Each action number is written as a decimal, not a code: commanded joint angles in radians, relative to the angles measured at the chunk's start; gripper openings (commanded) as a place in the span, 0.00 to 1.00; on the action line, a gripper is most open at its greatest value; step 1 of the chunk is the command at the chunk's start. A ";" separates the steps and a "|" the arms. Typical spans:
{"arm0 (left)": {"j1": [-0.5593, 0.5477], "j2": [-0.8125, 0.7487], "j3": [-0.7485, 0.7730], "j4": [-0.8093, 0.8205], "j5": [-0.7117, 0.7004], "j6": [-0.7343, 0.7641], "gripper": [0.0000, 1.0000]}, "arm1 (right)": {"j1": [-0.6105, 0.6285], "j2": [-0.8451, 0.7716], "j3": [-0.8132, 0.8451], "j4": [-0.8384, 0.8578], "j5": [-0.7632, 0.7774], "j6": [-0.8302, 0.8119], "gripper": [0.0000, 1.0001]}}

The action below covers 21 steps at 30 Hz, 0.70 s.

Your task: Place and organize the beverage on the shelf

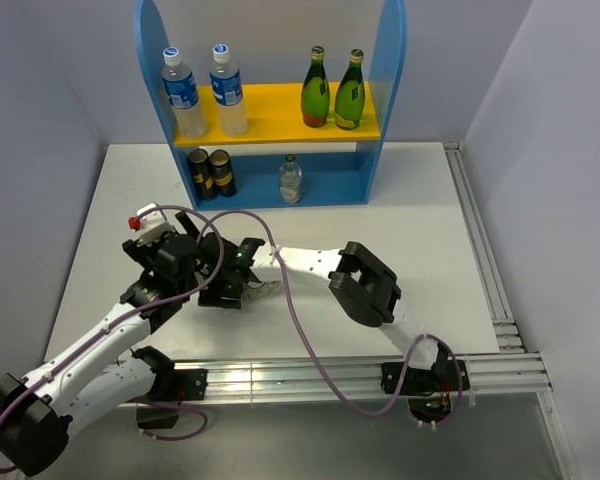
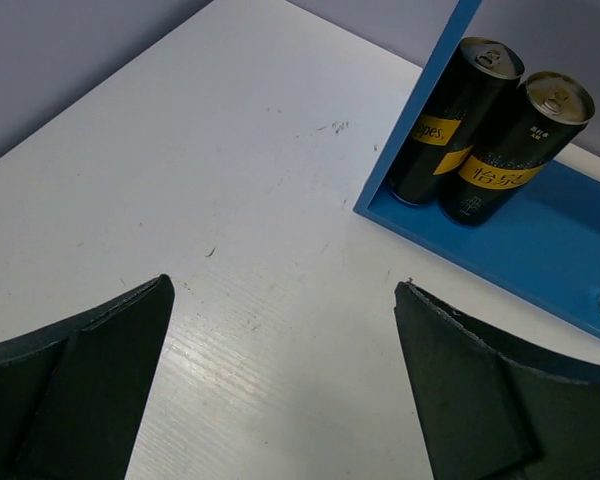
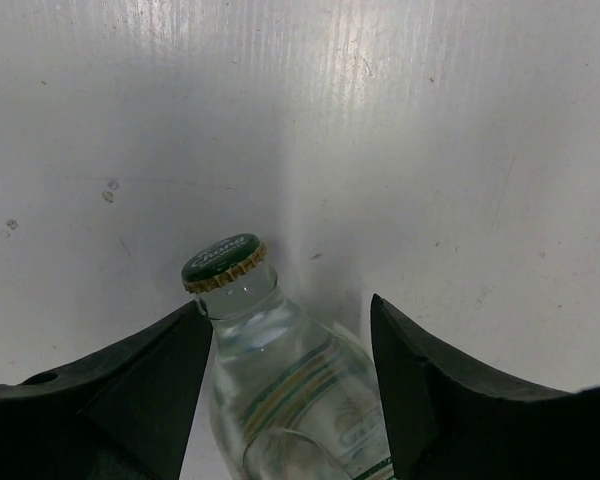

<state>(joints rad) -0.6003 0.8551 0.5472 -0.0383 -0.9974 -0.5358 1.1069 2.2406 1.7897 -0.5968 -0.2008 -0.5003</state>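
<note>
A short clear bottle (image 3: 280, 390) with a green cap lies on the table (image 1: 400, 210), also seen in the top view (image 1: 268, 290). My right gripper (image 3: 290, 302) (image 1: 252, 290) is closing around it: one finger touches the neck and the other meets the body. My left gripper (image 2: 283, 283) (image 1: 202, 240) stands wide open over bare table, facing the shelf (image 1: 280, 105). Two blue-labelled bottles (image 1: 202, 90) and two green bottles (image 1: 332, 90) stand on the yellow board. Another short clear bottle (image 1: 291, 178) stands on the blue base.
Two black-and-gold cans (image 2: 480, 130) (image 1: 210, 172) stand at the left end of the shelf base. A purple cable (image 1: 300, 320) loops over both arms. Metal rails (image 1: 480, 240) run along the table's right and near edges.
</note>
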 commanded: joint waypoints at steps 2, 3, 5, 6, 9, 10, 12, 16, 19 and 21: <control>-0.151 -0.034 0.008 0.011 0.433 -0.024 0.99 | -0.145 0.166 0.048 0.064 0.023 0.131 0.68; -0.153 -0.033 0.010 0.009 0.431 -0.024 0.99 | -0.140 0.169 0.045 0.071 0.024 0.137 0.66; -0.151 -0.028 0.010 0.008 0.430 -0.024 0.99 | -0.125 0.180 0.042 0.086 0.031 0.149 0.59; -0.153 -0.030 0.010 0.009 0.431 -0.026 0.99 | -0.118 0.186 0.043 0.092 0.040 0.154 0.57; -0.151 -0.037 0.007 0.009 0.431 -0.026 0.99 | -0.088 0.217 0.066 0.089 0.050 0.166 0.51; -0.151 -0.039 0.007 0.008 0.430 -0.026 0.99 | -0.082 0.231 0.069 0.095 0.058 0.169 0.49; -0.151 -0.042 0.005 0.003 0.427 -0.026 0.99 | -0.067 0.246 0.089 0.089 0.064 0.177 0.38; -0.150 -0.045 0.003 0.003 0.427 -0.026 0.99 | -0.055 0.271 0.099 0.103 0.083 0.187 0.31; -0.150 -0.038 0.000 0.009 0.430 -0.026 0.99 | -0.044 0.298 0.112 0.089 0.081 0.190 0.22; -0.150 -0.031 0.003 0.011 0.430 -0.027 0.99 | -0.036 0.315 0.140 0.077 0.092 0.187 0.25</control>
<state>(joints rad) -0.5964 0.8459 0.5423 -0.1009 -1.0973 -0.5079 1.1275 2.3280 1.8736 -0.6296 -0.1440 -0.3985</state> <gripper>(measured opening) 0.995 0.644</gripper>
